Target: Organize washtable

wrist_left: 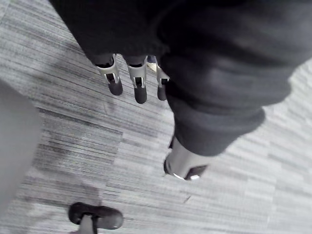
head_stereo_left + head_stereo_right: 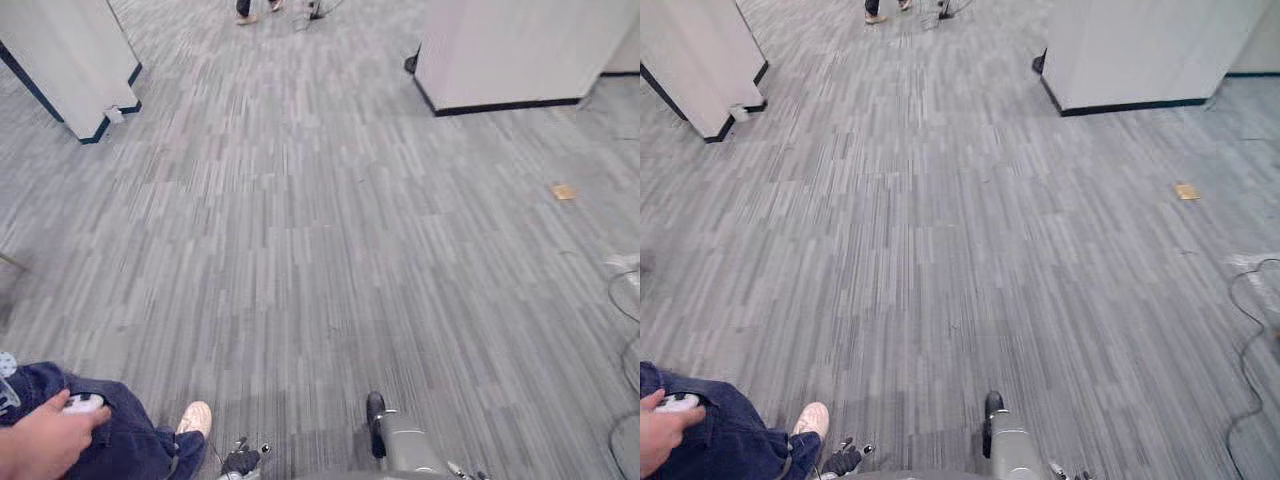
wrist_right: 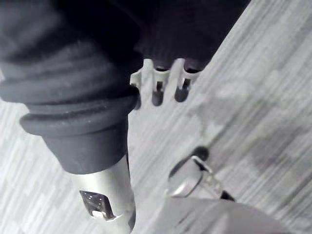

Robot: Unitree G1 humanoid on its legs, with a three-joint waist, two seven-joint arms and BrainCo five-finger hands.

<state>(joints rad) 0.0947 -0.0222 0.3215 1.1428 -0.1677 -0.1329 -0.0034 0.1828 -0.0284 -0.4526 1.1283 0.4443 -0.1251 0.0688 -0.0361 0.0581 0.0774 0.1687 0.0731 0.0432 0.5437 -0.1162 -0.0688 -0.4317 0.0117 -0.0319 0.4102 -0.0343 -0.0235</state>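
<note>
My left hand (image 1: 139, 84) hangs over grey striped carpet (image 2: 320, 250), its fingers straight and relaxed with nothing in them, the thumb (image 1: 184, 163) apart from them. My right hand (image 3: 157, 87) hangs the same way over the carpet, fingers loose and holding nothing, its thumb (image 3: 105, 197) held away from them.
A white partition (image 2: 65, 60) stands at the far left and a white cabinet (image 2: 510, 50) at the far right, with open carpet between them. A person in blue jeans (image 2: 110, 430) holds a white controller (image 2: 82, 403) at the lower left. Another person's feet (image 2: 245, 15) show far ahead. A small brown scrap (image 2: 564, 191) lies at the right.
</note>
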